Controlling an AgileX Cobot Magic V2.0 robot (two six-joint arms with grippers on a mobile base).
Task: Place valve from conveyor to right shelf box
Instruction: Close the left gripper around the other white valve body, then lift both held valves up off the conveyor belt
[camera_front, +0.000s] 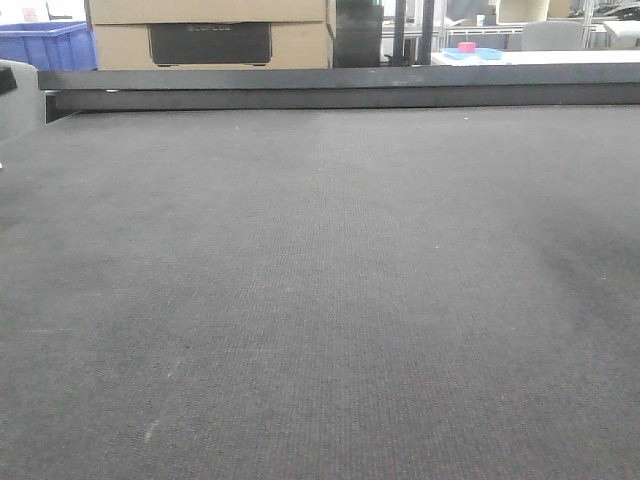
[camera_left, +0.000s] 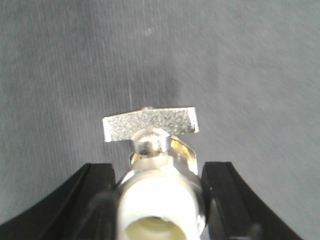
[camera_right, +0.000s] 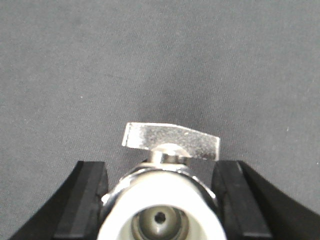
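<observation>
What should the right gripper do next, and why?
Probably lift straight up a little. The right gripper looks shut on the valve, with only the conveyor showing beyond it, and no shelf box is in view to aim for yet.

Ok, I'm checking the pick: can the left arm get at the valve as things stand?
Likely yes: the left tool has the valve between its fingers, both touching it, nothing intervening.

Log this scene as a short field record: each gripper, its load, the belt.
left gripper: shut on a small silvery metal valve with whitish base, flat lever crosswise
right gripper: shut on a second silvery metal valve, same kind
surface below: wide dark grey woven conveyor belt
background: blue plastic bin, cardboard boxes
</observation>
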